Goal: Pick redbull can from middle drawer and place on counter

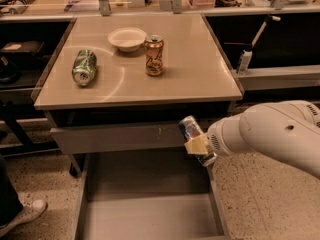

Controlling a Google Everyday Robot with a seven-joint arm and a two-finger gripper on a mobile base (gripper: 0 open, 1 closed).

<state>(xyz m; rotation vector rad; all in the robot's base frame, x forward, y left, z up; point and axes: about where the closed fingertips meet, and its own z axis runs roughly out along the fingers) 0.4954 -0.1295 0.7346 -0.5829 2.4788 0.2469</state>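
Note:
My gripper [198, 145] is shut on the redbull can [191, 129], a slim blue-and-silver can held tilted. It hangs above the right edge of the open middle drawer [145, 204], just in front of the grey drawer front and below the counter's edge. The drawer's flat floor is bare. The beige counter [195, 69] lies above and behind the can. My white arm [270, 134] reaches in from the right.
On the counter lie a dented green can [84, 67] on its side at the left, a white bowl [127, 38] at the back, and an upright orange-gold can [154, 55] by the bowl. A person's shoe [22, 214] shows at the lower left.

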